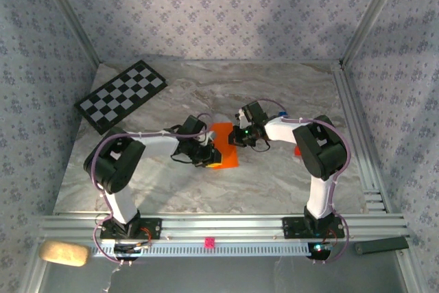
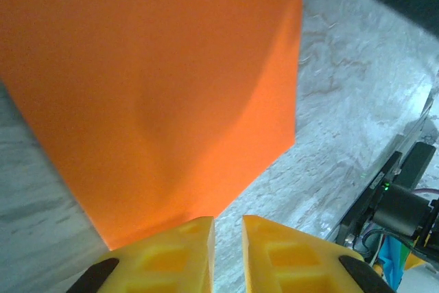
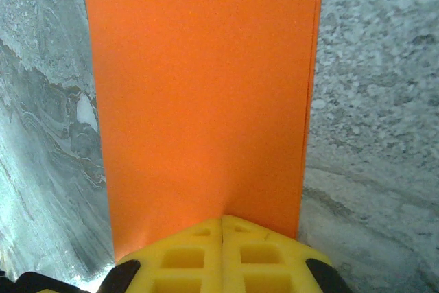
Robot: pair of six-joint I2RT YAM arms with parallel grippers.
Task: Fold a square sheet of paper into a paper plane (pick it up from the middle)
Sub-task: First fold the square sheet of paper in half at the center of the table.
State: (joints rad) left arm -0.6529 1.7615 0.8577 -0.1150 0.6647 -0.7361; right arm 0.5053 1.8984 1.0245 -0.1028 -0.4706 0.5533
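The square sheet of paper (image 1: 224,143) is bright orange and lies mid-table between both grippers. In the right wrist view the sheet of paper (image 3: 206,87) is a tall rectangle with a doubled edge along its right side. My right gripper (image 3: 221,217) is shut on its near edge, and a faint pucker runs up from the yellow tips. From the right, that right gripper (image 1: 240,138) reaches the sheet. My left gripper (image 2: 228,219) is open a little at the corner of the paper (image 2: 158,94), with bare marble in the gap. The left gripper (image 1: 207,152) sits at the sheet's left side.
A black-and-white checkerboard (image 1: 120,95) lies at the back left. A small red object (image 1: 297,150) sits beside the right arm. Aluminium rails (image 1: 226,228) line the front and right edges, and patterned walls close in the table. The right arm's body (image 2: 401,204) is close by.
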